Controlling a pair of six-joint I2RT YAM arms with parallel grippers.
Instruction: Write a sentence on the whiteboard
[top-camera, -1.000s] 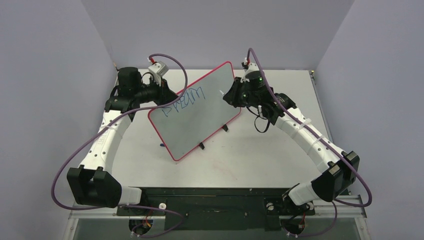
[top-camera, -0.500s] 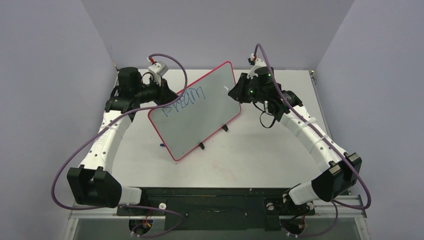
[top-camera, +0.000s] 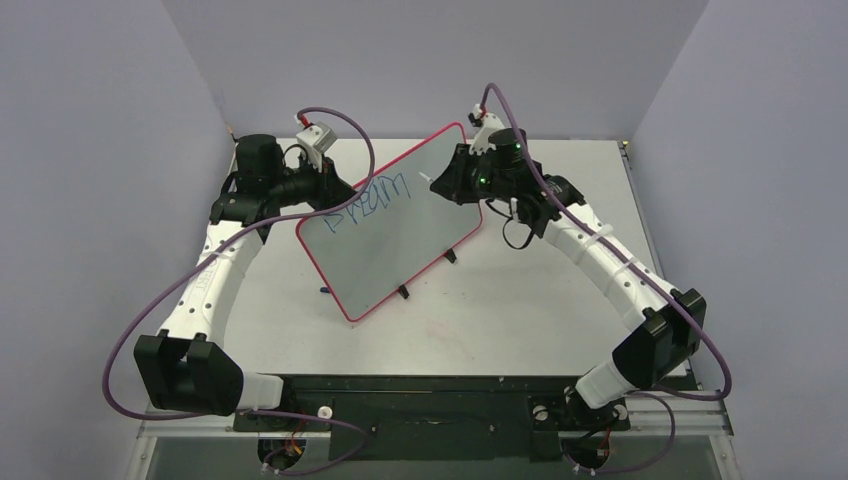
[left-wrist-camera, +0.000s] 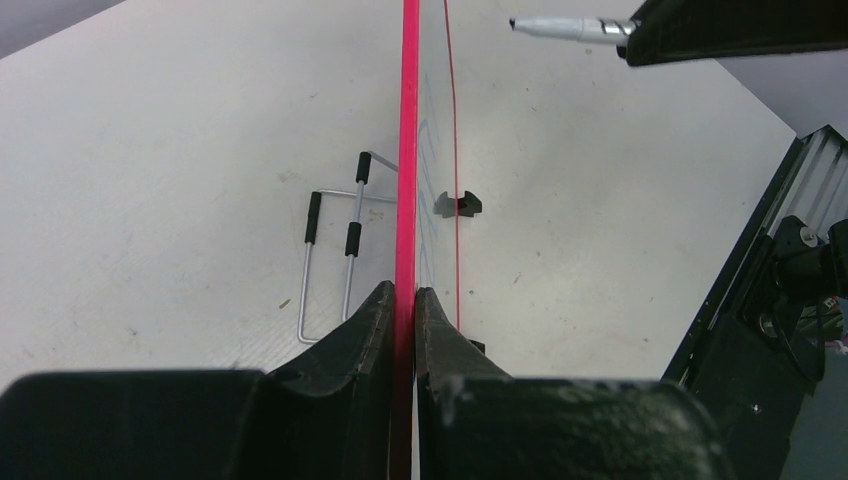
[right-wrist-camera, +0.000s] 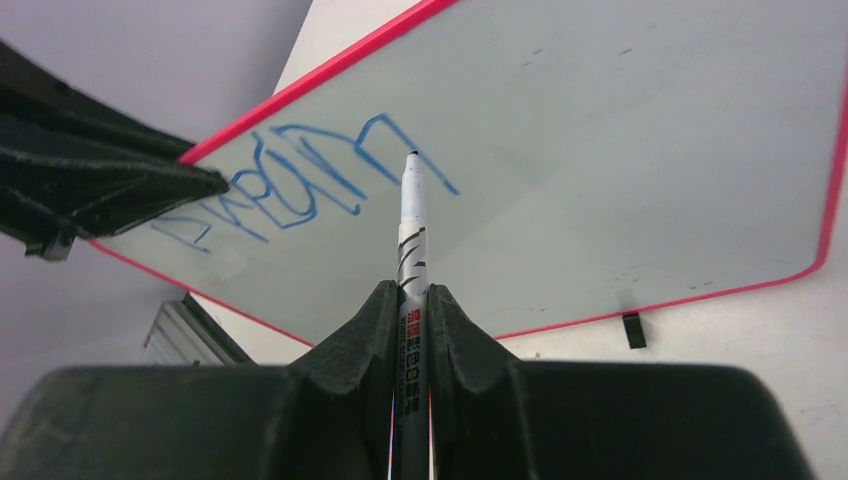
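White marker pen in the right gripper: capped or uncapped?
Uncapped: the white marker pen shows a bare dark tip, clamped in the right gripper, aimed at the red-rimmed whiteboard.

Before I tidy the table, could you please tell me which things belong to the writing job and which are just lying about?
In use: whiteboard, blue writing, marker, left tool, right tool.
Lying about: wire stand, small blue object.
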